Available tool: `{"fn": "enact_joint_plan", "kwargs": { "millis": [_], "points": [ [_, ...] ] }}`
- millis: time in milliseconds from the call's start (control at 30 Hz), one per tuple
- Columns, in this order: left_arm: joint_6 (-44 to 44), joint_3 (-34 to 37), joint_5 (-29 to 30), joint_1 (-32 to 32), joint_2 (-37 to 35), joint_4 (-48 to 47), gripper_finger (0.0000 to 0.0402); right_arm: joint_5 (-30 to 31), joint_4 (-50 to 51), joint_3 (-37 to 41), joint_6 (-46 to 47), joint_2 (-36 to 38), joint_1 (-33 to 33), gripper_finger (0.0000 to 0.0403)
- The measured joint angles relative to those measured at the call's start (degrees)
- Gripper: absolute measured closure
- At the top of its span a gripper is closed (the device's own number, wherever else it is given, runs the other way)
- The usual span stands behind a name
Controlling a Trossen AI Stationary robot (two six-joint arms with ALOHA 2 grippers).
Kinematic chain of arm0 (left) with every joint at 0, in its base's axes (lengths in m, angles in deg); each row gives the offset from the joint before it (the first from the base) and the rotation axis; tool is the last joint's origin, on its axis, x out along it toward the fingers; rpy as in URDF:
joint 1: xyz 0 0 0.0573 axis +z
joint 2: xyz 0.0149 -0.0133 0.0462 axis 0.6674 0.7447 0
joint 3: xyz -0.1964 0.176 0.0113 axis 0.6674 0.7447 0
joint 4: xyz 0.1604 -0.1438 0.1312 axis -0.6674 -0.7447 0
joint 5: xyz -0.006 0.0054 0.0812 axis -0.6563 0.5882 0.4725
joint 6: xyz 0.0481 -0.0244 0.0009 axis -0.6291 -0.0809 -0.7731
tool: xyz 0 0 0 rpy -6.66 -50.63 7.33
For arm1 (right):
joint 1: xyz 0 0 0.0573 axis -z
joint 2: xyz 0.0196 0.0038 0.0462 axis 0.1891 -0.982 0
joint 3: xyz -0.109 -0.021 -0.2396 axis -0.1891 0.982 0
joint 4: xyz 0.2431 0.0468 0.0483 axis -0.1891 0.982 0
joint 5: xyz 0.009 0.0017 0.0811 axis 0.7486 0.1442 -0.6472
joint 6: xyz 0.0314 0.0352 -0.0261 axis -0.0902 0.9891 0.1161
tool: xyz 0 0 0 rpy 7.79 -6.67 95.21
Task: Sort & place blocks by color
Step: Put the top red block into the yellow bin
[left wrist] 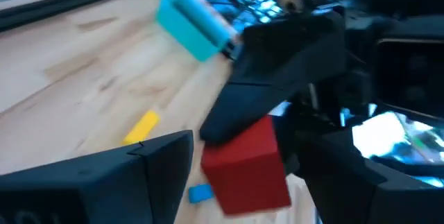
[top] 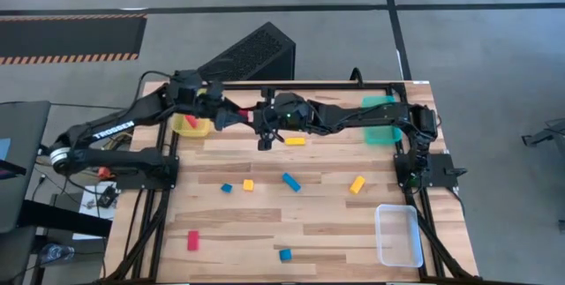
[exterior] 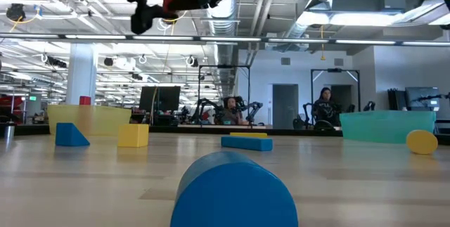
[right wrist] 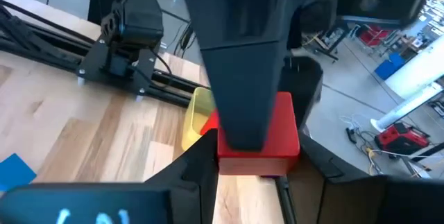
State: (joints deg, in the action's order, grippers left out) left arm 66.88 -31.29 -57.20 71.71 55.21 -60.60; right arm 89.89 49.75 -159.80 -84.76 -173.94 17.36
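Note:
Both grippers meet in mid-air above the table's far middle, around one red block (left wrist: 246, 165), which also shows in the right wrist view (right wrist: 277, 141) and the low view (exterior: 171, 2). My left gripper (left wrist: 246, 182) comes from the left and my right gripper (right wrist: 258, 175) from the right. Only my right gripper is shut on this block. In the high view the arms hide most of it. Other blocks lie on the wood: a yellow bar (top: 295, 141), a blue bar (top: 290, 182), a small yellow cube (top: 248, 184), a red bar (top: 192, 240). My left gripper is closing around the red block with its two fingers, not yet pinching it (left wrist: 211, 172); one left finger (right wrist: 243, 64) lies flat over the block's face in the right wrist view. The block is lifted clear, high above the table. My right gripper pinches the same block on its other pair of faces (right wrist: 225, 151), crosswise to the left fingers. One right finger (left wrist: 270, 92) lies over the block's upper face in the left wrist view. It comes level from the table's right.
A yellow tray (top: 179, 127) with something red inside sits just left of the grippers. A teal tray (top: 381, 119) sits far right and a clear tray (top: 399, 235) near right. More blue (top: 227, 188) (top: 285, 255) and yellow (top: 357, 184) blocks lie across the middle.

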Motion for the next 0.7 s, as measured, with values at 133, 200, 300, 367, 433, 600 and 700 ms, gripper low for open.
{"fn": "enact_joint_plan", "kwargs": {
  "millis": [133,200,300,367,433,600,700],
  "points": [
    [0.1,0.0,-1.7,0.1,2.3,2.5,0.0206,0.1,0.0,0.0,0.1,0.0,0.0,0.0263],
    [1.0,0.0,-2.8,0.5,3.0,2.5,0.0243,0.6,0.2,0.0,1.3,0.0,0.0,0.0263],
    [3.4,0.0,-5.6,1.7,3.4,2.1,0.0288,1.8,0.2,0.0,2.1,0.0,-0.1,0.0262],
    [3.5,0.0,-5.9,2.5,3.5,1.9,0.0289,1.8,0.1,0.0,1.6,-0.1,-0.1,0.0262],
    [2.8,0.0,-6.3,3.7,3.4,1.9,0.0289,1.9,-0.2,0.0,1.7,-0.1,-0.1,0.0257],
    [-1.7,-0.2,0.1,6.8,3.0,-2.6,0.0300,4.9,0.7,0.0,15.4,-0.5,0.6,0.0215],
    [-5.9,0.0,14.5,8.6,3.2,-12.4,0.0300,5.9,1.4,0.1,25.6,-0.3,1.2,0.0186]
  ]
}}
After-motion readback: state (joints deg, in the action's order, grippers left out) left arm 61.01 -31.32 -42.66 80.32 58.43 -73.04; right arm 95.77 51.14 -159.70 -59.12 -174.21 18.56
